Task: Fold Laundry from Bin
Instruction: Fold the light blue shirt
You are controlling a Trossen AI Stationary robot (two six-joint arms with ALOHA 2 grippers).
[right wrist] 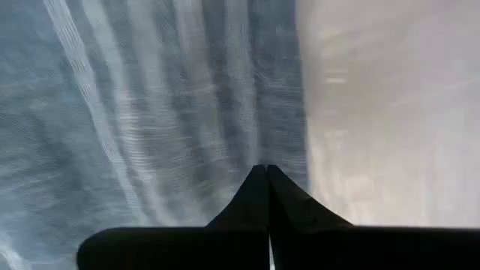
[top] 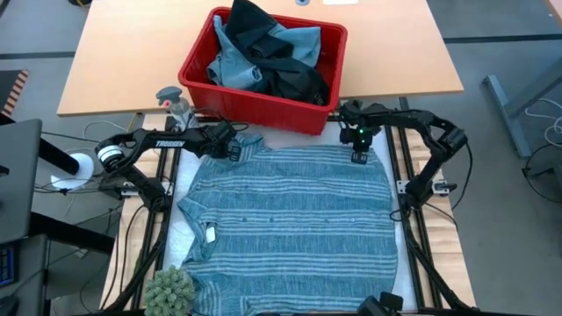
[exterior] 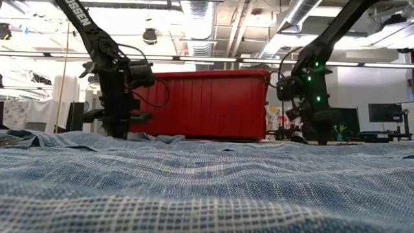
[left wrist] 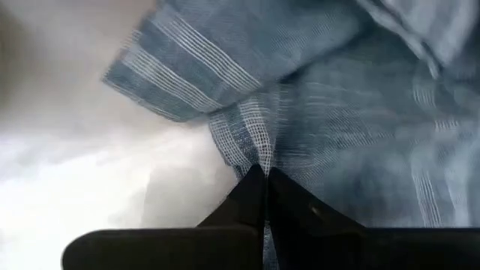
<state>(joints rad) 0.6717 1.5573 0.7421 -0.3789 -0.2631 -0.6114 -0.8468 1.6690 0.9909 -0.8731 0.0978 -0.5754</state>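
A grey-blue shirt with pale stripes point(top: 290, 219) lies spread flat on the white table top, its collar end toward the left. The bin stands at the far side and holds more laundry: a light blue garment point(top: 233, 66) and dark ones point(top: 294, 79). My left gripper point(top: 235, 149) is shut at the shirt's far left corner. My right gripper point(top: 359, 156) is shut at its far right corner. In the low view both grippers point(exterior: 119, 133) point(exterior: 317, 137) reach down to the cloth in front of the bin point(exterior: 207, 103). My left gripper pinches a small pucker of the striped cloth point(left wrist: 253, 150) between its two fingertips, at the shirt's far left corner beside a sleeve. It comes slanting down from above. The cloth gathers toward the fingertips and lies on the table around them. My right gripper has its shut fingertips on the shirt just inside its right edge point(right wrist: 283, 154), at the far right corner, pointing down from above. The fingers hide how much cloth is between them. The shirt lies flat on the table there.
A green spiky ball point(top: 169, 288) sits at the table's near left corner, beside the shirt's near sleeve. A grey spray bottle point(top: 173, 101) stands left of the bin. A wooden table point(top: 123, 61) lies beyond the bin. Black frame rails point(top: 413, 237) run along both sides.
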